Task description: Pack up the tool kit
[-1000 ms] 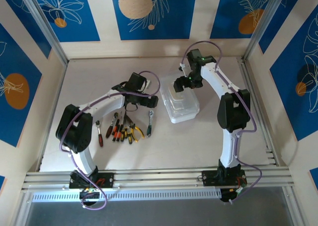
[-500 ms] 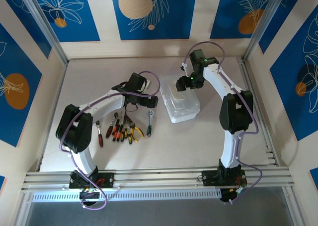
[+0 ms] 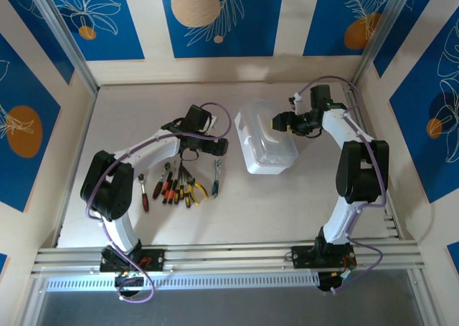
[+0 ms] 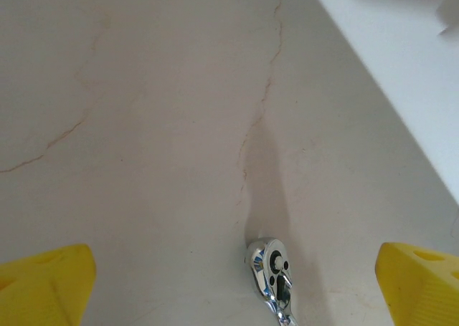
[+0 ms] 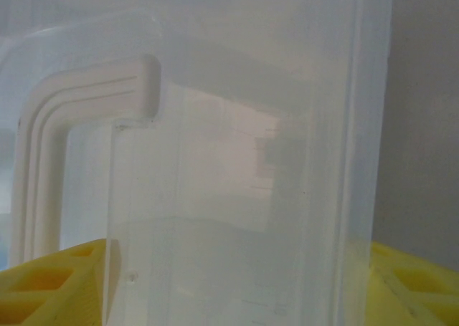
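The translucent white case [image 3: 267, 145] of the tool kit stands at the middle right of the table, its upper part raised. My right gripper [image 3: 282, 122] is shut on its right side. In the right wrist view my yellow fingers [image 5: 50, 286] flank a clear wall of the case [image 5: 237, 197], with the moulded white handle [image 5: 79, 104] behind it. My left gripper [image 3: 214, 147] hangs open just behind the row of tools [image 3: 176, 186]. In the left wrist view the metal ratchet [image 4: 271, 269] lies on the table between my wide-spread fingertips [image 4: 43, 283].
A red-handled ratchet [image 3: 143, 193] lies at the left end of the tool row, and the other ratchet [image 3: 216, 175] at its right end. The table [image 3: 237, 218] has bare room in front of the tools and the case. Walls close in the back and both sides.
The right arm swung to the right, its gripper closed on the case's right side, and the case now stands taller and sits slightly further right. The left arm has not moved.
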### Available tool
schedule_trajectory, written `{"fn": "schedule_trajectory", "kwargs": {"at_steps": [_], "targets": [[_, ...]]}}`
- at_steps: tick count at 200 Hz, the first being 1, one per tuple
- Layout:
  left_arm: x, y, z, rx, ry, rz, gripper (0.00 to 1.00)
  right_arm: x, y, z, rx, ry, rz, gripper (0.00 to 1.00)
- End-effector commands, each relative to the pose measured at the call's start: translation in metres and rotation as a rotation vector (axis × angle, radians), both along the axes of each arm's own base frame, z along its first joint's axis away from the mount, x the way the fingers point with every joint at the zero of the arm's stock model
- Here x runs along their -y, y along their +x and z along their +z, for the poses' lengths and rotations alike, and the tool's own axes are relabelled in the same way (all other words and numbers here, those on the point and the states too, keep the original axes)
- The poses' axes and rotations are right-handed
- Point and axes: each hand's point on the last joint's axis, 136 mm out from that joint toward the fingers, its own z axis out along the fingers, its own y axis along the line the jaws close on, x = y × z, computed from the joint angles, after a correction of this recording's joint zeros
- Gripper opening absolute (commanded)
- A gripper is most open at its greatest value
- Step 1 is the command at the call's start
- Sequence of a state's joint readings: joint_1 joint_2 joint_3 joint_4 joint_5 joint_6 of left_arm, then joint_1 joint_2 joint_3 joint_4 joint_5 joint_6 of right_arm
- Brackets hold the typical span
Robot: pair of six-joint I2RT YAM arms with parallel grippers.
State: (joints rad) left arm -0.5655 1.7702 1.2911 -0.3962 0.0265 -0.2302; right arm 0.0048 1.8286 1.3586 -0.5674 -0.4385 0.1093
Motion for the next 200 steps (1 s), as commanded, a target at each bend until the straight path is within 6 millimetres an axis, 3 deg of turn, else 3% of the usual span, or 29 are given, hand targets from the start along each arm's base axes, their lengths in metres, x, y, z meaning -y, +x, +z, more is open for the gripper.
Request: {"fn": "schedule_trajectory", "kwargs": {"at_steps": [1, 31, 75, 131, 200], "targets": [[0.008, 0.001, 0.01, 0.013, -0.027, -0.024, 1.0, 0.001, -0.037, -0.048, -0.26, 0.1, -0.053, 0.35], [0.01, 0.003, 0.012, 0.012, -0.03, -0.025, 1.0, 0.011, -0.04, -0.061, -0.308, 0.175, -0.105, 0.36], [0.012, 0.006, 0.016, 0.014, -0.034, -0.026, 1.0, 0.02, -0.043, -0.072, -0.336, 0.184, -0.139, 0.48], [0.011, 0.004, 0.016, 0.009, -0.03, -0.027, 1.0, 0.031, -0.04, -0.07, -0.324, 0.188, -0.165, 0.67], [0.011, 0.003, 0.016, 0.008, -0.032, -0.027, 1.0, 0.037, -0.04, -0.062, -0.294, 0.172, -0.181, 0.77]]}}
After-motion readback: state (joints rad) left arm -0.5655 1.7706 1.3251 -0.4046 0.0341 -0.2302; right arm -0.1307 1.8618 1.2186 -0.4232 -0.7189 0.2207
